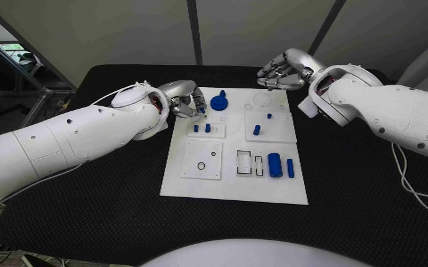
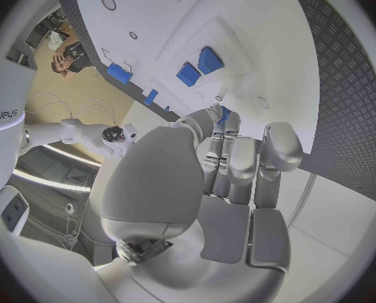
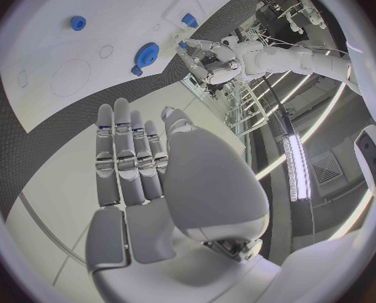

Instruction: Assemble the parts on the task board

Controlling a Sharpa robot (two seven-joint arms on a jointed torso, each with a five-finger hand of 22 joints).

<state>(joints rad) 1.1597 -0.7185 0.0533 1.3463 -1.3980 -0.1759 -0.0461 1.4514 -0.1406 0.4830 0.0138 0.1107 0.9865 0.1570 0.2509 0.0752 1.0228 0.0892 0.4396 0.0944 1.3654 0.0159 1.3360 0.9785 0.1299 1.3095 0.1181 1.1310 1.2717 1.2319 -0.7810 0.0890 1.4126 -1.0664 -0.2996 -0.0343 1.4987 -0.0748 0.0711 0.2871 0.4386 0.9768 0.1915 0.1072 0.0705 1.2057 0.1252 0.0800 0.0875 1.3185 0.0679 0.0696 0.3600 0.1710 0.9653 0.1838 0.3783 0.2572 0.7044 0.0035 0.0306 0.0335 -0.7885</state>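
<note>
The left hand (image 1: 185, 102) pinches a small blue part (image 2: 224, 114), mostly hidden by its fingers; the right hand (image 1: 284, 72) hangs spread.

Black textured surface (image 1: 107, 217) spreading out to all its edges, grey panelled wall (image 1: 116, 20) rising behind its far edge, dark vertical seams (image 1: 191, 16) dividing the panels

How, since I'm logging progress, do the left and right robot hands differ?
The left robot hand pinches a small blue part at the task board's left edge; the right robot hand holds nothing, beyond its far edge. Left fingers curl in; right fingers lie straighter. Both are silver.
</note>
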